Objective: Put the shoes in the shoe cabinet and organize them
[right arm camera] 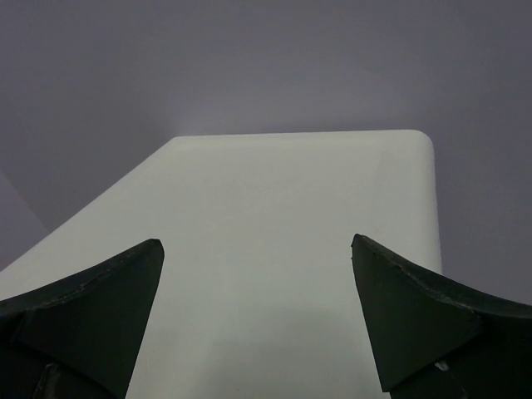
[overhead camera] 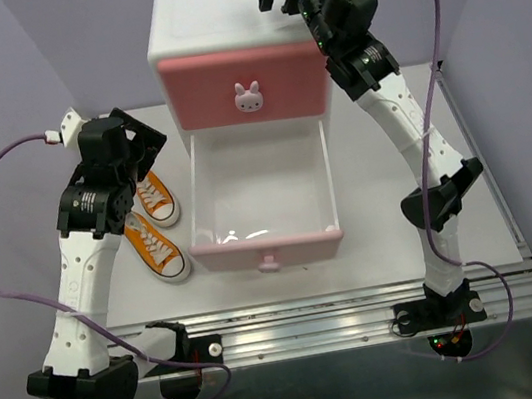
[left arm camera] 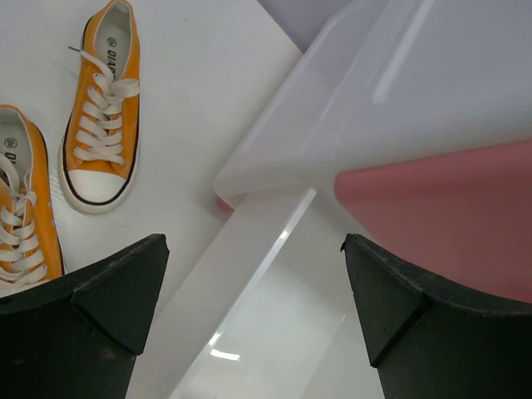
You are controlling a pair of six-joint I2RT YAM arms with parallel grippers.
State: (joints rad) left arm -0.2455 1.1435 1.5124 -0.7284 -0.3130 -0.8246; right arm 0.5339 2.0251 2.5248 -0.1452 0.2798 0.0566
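Black and wedge-tipped, the left claw [left arm camera: 253, 245] gapes wide on a bent arm, and the right claw [right arm camera: 258, 245] gapes as wide on an arm stretched far over the smooth white top of the boxy cabinet [overhead camera: 217, 15]. Its glossy pink-fronted lower drawer [overhead camera: 269, 250] stands pulled out. Two orange canvas shoes [overhead camera: 155, 245] lie on the table [overhead camera: 489, 235] just left of it, side by side, lengthwise near to far, toes toward the near edge.

White cabinet top [right arm camera: 316, 183] below wide-open R end effector [right arm camera: 256, 239].
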